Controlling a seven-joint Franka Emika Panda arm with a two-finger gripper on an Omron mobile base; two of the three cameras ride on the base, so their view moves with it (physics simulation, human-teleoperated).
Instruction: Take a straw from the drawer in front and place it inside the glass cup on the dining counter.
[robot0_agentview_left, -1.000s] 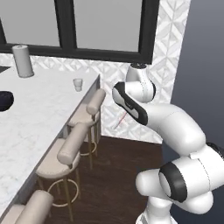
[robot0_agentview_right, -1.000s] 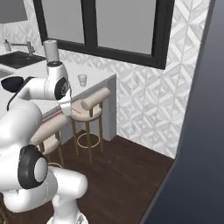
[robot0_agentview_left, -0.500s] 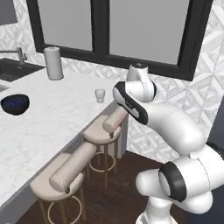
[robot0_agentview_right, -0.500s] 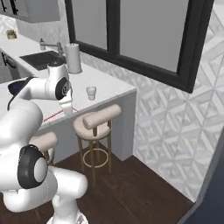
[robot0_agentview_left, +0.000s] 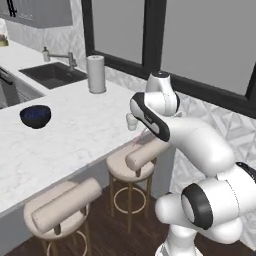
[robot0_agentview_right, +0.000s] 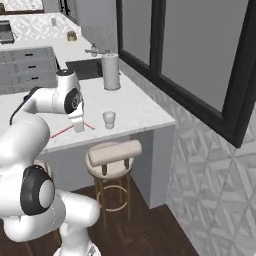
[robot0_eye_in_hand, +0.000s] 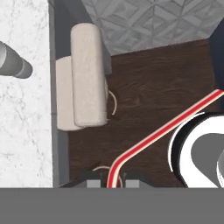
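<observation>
My gripper (robot0_agentview_right: 78, 128) is shut on the straw (robot0_agentview_right: 61, 132), a thin red-pink stick that sticks out to both sides of the fingers over the floor beside the dining counter (robot0_agentview_right: 135, 107). The glass cup (robot0_agentview_right: 109, 119) stands upright on the marble, a short way from the gripper. In the hand view the straw (robot0_eye_in_hand: 166, 129) rises from between the finger tips (robot0_eye_in_hand: 113, 180) and bends right, while the cup (robot0_eye_in_hand: 15, 65) lies at the left edge. From the left base, my forearm hides the hand; the cup (robot0_agentview_left: 131, 120) and a bit of straw (robot0_agentview_left: 138, 139) peek out.
A tall white paper-towel roll (robot0_agentview_left: 96, 74) and a sink (robot0_agentview_left: 52, 74) are at the counter's back, a dark blue bowl (robot0_agentview_left: 36, 115) to the left. Beige stools (robot0_agentview_left: 134, 160) line the near edge. Grey cabinets with drawer fronts (robot0_agentview_right: 27, 65) stand far left.
The whole picture has shifted as the base turned left toward the counter; cup, roll and bowl now sit nearer and more central. The straw stays held in the gripper.
</observation>
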